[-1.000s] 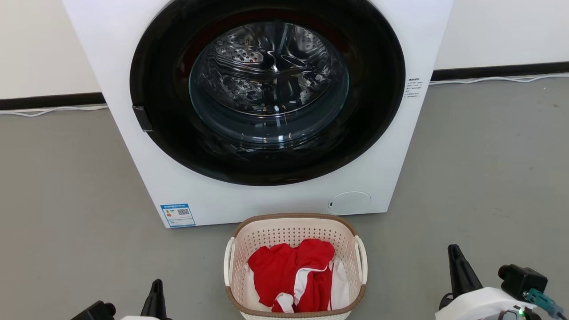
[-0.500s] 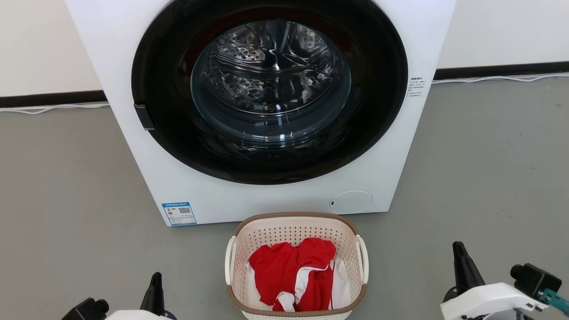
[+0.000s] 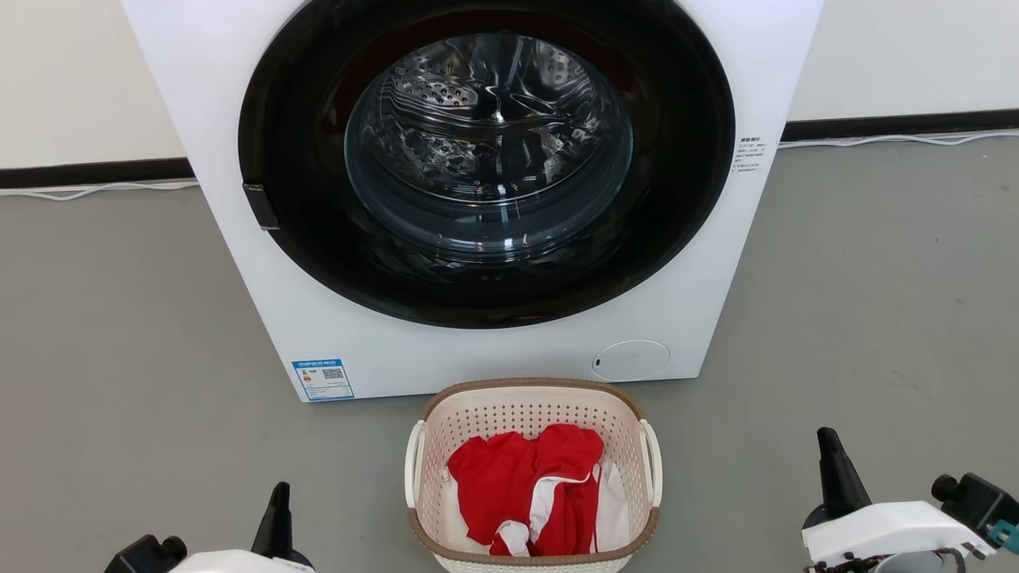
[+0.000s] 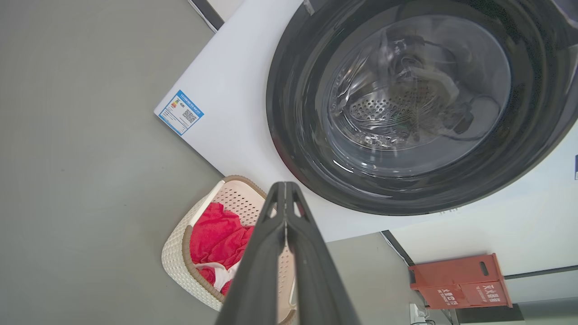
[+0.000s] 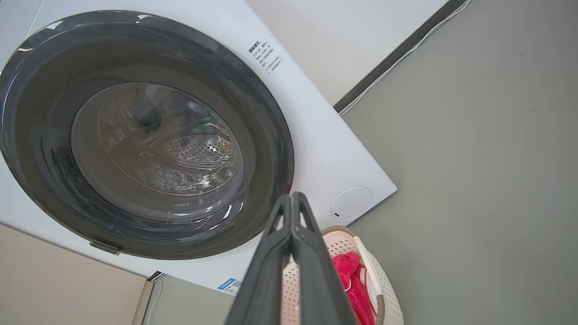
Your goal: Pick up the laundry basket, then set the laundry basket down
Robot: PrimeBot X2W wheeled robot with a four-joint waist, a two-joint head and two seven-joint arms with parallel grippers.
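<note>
The laundry basket, cream and perforated with a brown rim and white loop handles, stands on the grey floor just in front of the washer, holding red and white clothes. The basket also appears in the left wrist view, and the basket in the right wrist view. My left gripper is at the lower left, well left of the basket, its fingers pressed together on nothing. My right gripper is at the lower right, well right of the basket, also shut and empty. Each wrist view shows its own fingers closed to a point: left gripper, right gripper.
A white front-loading washer with a shut dark round door fills the space behind the basket. Wall, dark baseboard and a white cable run behind it. A red box stands near the wall. Grey floor lies on both sides.
The head view has shifted slightly, so washer and basket sit a little right and higher. Both grippers have risen a little higher in view, the right one drifting right. The basket has not moved.
</note>
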